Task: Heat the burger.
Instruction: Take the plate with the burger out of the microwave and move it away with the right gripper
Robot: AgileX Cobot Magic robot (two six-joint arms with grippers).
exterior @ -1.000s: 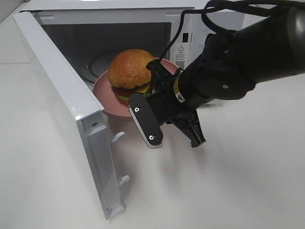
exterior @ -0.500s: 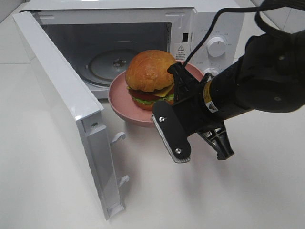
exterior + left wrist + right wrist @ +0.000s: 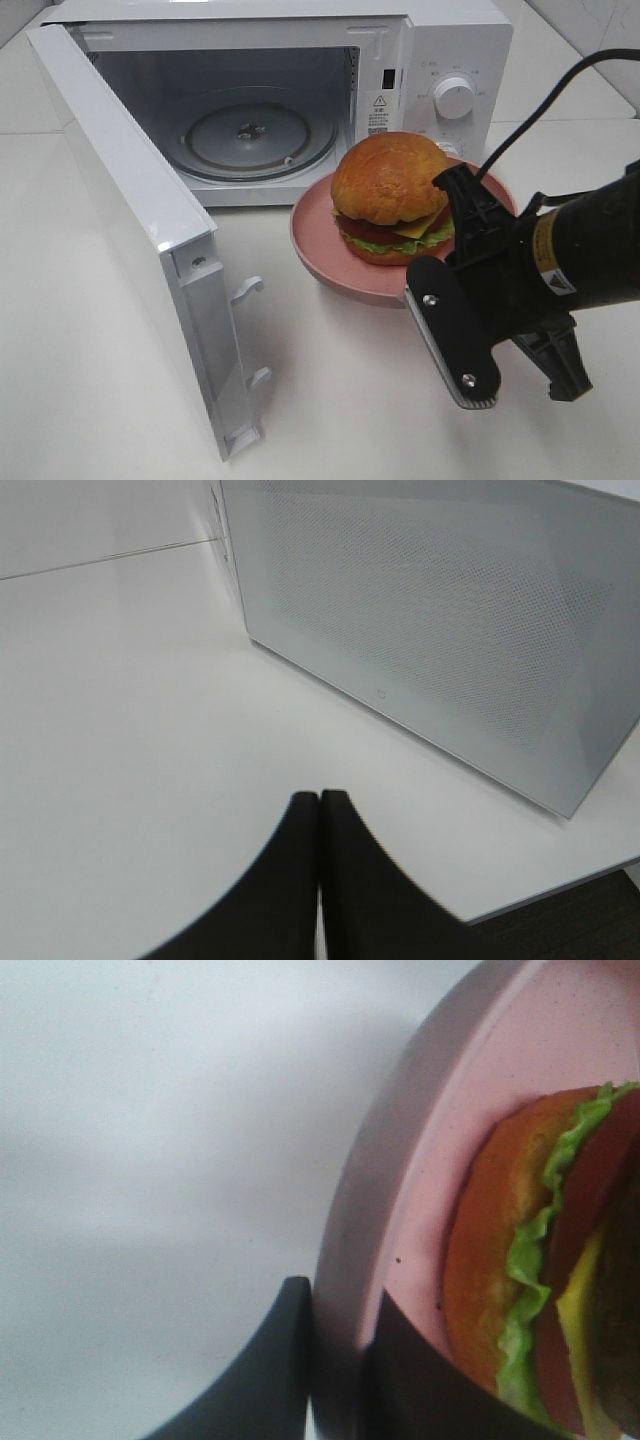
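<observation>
Nearest the front edge of the desk, toward the right corner, the right gripper is clamped on the rim of the pink plate. The right wrist view shows its two dark fingers pinching that rim, one outside the wall and one inside the dish. In the high view the black arm body and its cable cover the plate's near right portion, and one finger points down toward the desk surface.

The burger sits on the plate, upright, golden-brown bun on top, with lettuce, cheese and red-brown filling showing along its lower edge. Plate and burger are outside the microwave, in front of its lower right corner, just below the control panel. The plate is held above the desk; a shadow lies beneath its left rim.

To the left, the microwave door stands fully open, swung out toward the front left of the desk, with its latch hooks facing the plate.

Behind, along the rear edge of the desk, the microwave cavity is exposed; the glass turntable lies inside, bare. Two dials are on the panel at right.

The left gripper is out of the high view. Its wrist view shows both fingers pressed together with nothing between them, above bare desk surface, facing the perforated outer face of the door.
</observation>
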